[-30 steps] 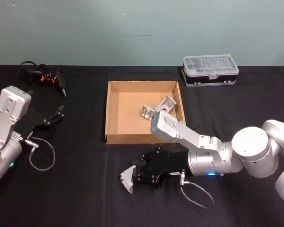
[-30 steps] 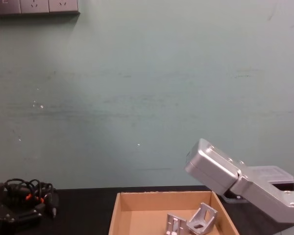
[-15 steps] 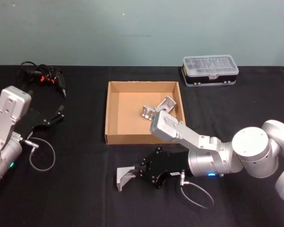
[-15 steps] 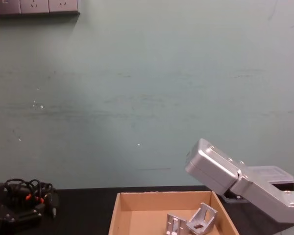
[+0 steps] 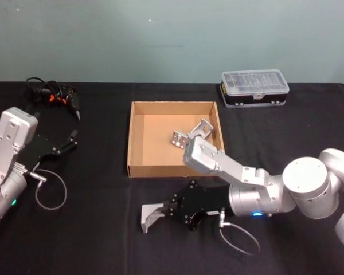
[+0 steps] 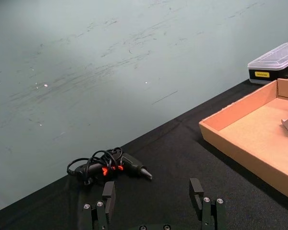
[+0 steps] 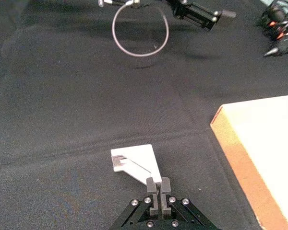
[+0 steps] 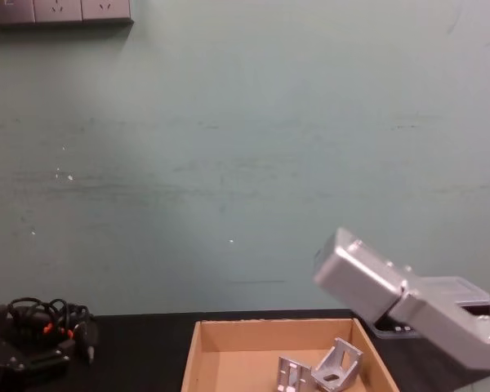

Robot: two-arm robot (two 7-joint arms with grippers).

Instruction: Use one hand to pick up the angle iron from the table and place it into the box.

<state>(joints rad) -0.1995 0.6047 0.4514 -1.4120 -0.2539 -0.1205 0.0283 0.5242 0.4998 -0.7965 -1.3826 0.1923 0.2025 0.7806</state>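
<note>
My right gripper [image 5: 168, 212] is shut on a silver angle iron [image 5: 151, 217], low over the black table [image 5: 92, 240] in front of the box. In the right wrist view its fingertips [image 7: 152, 184] pinch one edge of the angle iron [image 7: 134, 162]. The tan cardboard box [image 5: 139, 167] lies just behind, with two more angle irons [image 5: 191, 133] inside near its right wall; the chest view shows them too [image 8: 322, 369]. My left gripper [image 5: 69, 142] stays parked at the left side of the table, and its fingers [image 6: 197, 190] stand open with nothing between them.
A clear-lidded plastic case [image 5: 254, 87] stands at the back right. A black tool with orange marks and coiled cable [image 5: 53, 94] lies at the back left. Thin wire loops hang by each wrist, left [image 5: 47, 189] and right [image 5: 241, 238].
The right gripper turned and shifted the angle iron slightly left, so that it now lies flatter. The right arm's upper link edged rightward in the chest view. The left arm stayed put.
</note>
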